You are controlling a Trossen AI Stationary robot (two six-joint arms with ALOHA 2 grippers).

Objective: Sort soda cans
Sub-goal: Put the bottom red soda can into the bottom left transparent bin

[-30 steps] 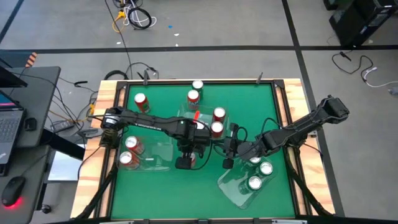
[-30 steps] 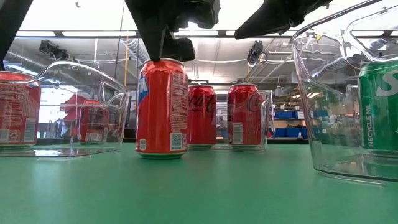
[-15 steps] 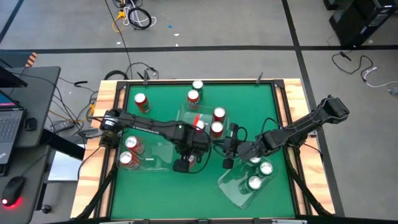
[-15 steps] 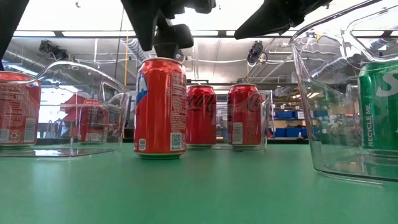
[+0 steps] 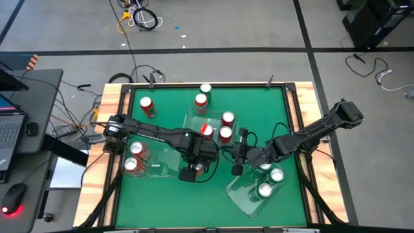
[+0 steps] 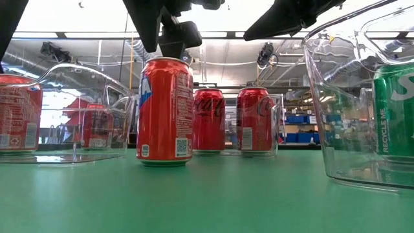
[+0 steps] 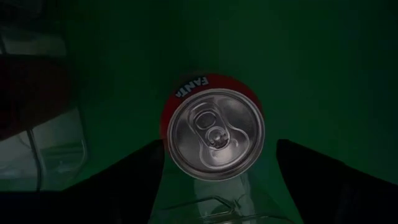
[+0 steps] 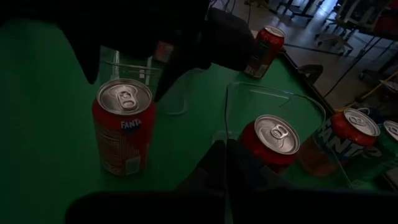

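Left gripper point(image 7: 214, 180) hovers over the upright red Fanta can point(image 7: 215, 134) at table centre, fingers spread wide, not touching. Right gripper point(image 5: 237, 157), fingers together, waits at its 3 o'clock.

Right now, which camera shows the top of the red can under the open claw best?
The left wrist view: it looks straight down on the red can, showing its whole lid. The right wrist view shows it slanted, the low view only its side, and the high view hides it under the left gripper.

A workshop or lab: bare grey floor point(image 5: 226, 32) with loose cables point(image 5: 139, 16), a laptop desk point(image 5: 29, 103) beside the table's left edge, ceiling ducts point(image 6: 139, 52), blue bins point(image 6: 294, 120) behind.
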